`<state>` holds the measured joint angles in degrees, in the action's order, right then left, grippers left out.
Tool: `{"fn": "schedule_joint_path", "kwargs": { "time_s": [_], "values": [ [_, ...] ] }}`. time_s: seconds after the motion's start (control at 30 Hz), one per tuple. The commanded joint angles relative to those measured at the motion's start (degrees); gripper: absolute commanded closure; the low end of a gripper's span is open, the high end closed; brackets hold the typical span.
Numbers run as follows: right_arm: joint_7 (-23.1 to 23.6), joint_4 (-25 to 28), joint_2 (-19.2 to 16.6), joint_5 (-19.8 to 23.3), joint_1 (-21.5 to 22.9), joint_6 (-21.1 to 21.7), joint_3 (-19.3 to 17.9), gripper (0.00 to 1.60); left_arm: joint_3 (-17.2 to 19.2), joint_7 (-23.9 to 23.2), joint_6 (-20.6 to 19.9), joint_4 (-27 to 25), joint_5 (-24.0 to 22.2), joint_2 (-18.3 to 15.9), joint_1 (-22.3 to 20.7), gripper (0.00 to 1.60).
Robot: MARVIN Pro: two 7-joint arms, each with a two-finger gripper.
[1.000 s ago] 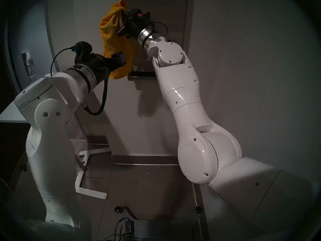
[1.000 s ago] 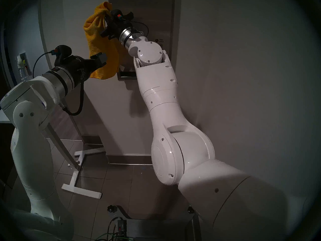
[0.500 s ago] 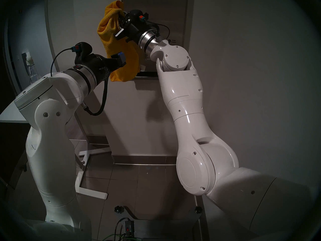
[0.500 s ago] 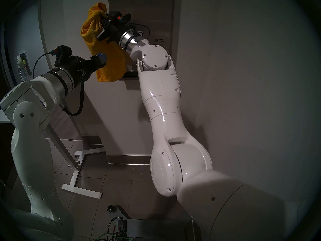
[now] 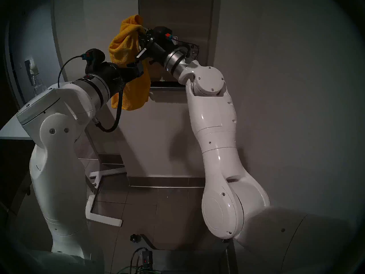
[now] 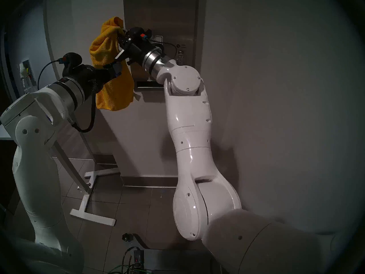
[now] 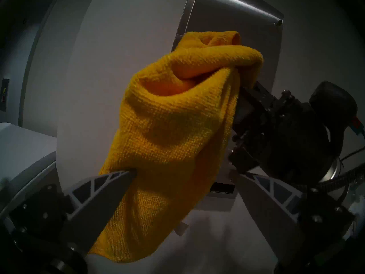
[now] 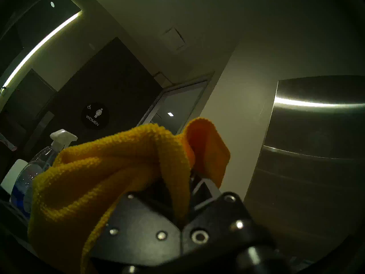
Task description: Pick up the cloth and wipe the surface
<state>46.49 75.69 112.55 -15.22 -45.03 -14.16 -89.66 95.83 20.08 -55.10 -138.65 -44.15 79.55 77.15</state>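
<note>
The mustard-yellow cloth (image 5: 128, 50) hangs bunched from my right gripper (image 5: 141, 33), which is shut on its upper part. It hangs at the left edge of the brushed steel dispenser front (image 5: 177, 16), its lower end below and to the left of the dark slot (image 5: 167, 84). The right wrist view shows the cloth (image 8: 110, 168) folded over the gripper (image 8: 187, 180), with the steel front (image 8: 316, 149) to the right. My left gripper (image 7: 183, 173) is open, its fingers on either side of the hanging cloth (image 7: 173, 129); the left finger (image 7: 110, 186) touches it.
A spray bottle (image 8: 39, 162) stands to the left on a white table (image 5: 11, 129). The table's white foot frame (image 5: 102, 218) lies on the tiled floor. A plain grey wall (image 5: 286, 89) runs along the right. A dark door with a WOMEN sign (image 8: 94, 115) is behind.
My right gripper has moved down and slightly right with the cloth, so the cloth's lower end now hangs below the slot. The left arm has barely moved.
</note>
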Motion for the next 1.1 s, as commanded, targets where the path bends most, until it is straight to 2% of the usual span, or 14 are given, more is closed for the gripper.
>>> {"fn": "schedule_joint_path", "kwargs": {
  "time_s": [0.0,0.03,0.07,0.1,0.13,0.33,0.43,0.6,0.77,1.07],
  "values": [
    [2.74,6.77,1.75,3.27,2.92,-0.41,0.63,1.6,0.17,-0.08,0.47,-1.35,0.03,-0.01,-1.24,0.0],
    [3.38,6.9,2.03,3.75,3.46,-0.53,0.84,1.6,0.18,-0.09,0.47,-1.35,0.03,-0.01,-1.22,0.0],
    [3.96,9.52,2.22,4.01,2.99,-0.15,1.04,1.6,0.2,-0.09,0.48,-1.35,0.04,-0.01,-1.21,0.0],
    [4.42,7.13,2.43,4.52,4.36,-0.59,1.16,1.6,0.21,-0.09,0.49,-1.35,0.04,-0.01,-1.21,0.0],
    [5.06,10.02,2.45,4.7,3.75,-0.11,1.42,1.6,0.21,-0.1,0.5,-1.35,0.05,0.0,-1.21,0.0],
    [8.03,12.64,2.45,7.08,4.32,1.29,1.95,1.6,0.24,-0.11,0.53,-1.35,0.08,0.0,-1.24,0.0],
    [9.8,16.64,2.45,8.05,3.2,2.98,2.03,1.6,0.25,-0.12,0.54,-1.35,0.08,0.0,-1.28,0.0],
    [12.13,18.84,2.07,9.61,2.54,5.8,1.26,1.6,0.26,-0.13,0.58,-1.35,0.08,0.0,-1.36,0.0],
    [14.43,22.08,1.43,10.66,0.59,9.89,0.44,1.6,0.26,-0.14,0.62,-1.35,0.09,0.0,-1.46,0.0],
    [18.71,29.76,-0.28,9.92,-8.45,20.38,1.04,1.6,0.22,-0.17,0.74,-1.35,0.14,0.02,-1.84,0.0]
  ]
}}
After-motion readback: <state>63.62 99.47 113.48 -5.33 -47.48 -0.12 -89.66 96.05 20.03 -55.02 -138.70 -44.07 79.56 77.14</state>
